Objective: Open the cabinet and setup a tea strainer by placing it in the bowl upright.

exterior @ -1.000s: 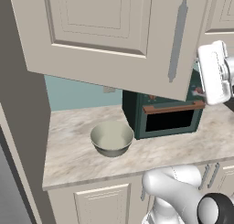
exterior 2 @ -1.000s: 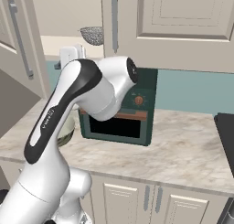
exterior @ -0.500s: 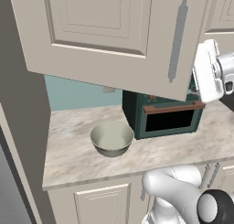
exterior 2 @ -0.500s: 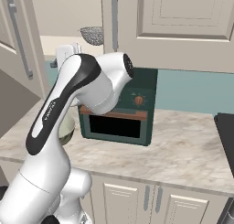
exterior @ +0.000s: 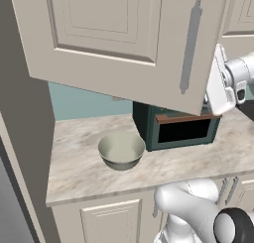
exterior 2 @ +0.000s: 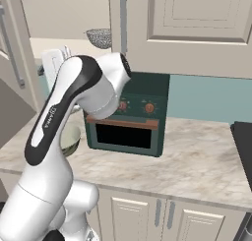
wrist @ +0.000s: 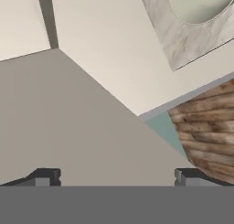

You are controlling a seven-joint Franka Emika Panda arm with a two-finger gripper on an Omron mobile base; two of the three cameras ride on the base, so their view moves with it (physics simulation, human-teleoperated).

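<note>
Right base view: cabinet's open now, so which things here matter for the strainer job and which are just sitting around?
For the job:
- cabinet, door swung open
- tea strainer, on the shelf inside
- bowl, empty on the counter
- gripper, open, holding nothing

Just there:
- green toaster oven
- lower cabinet doors

Base views flank the oven (exterior: 181,130) — hand view looks downward.
</note>
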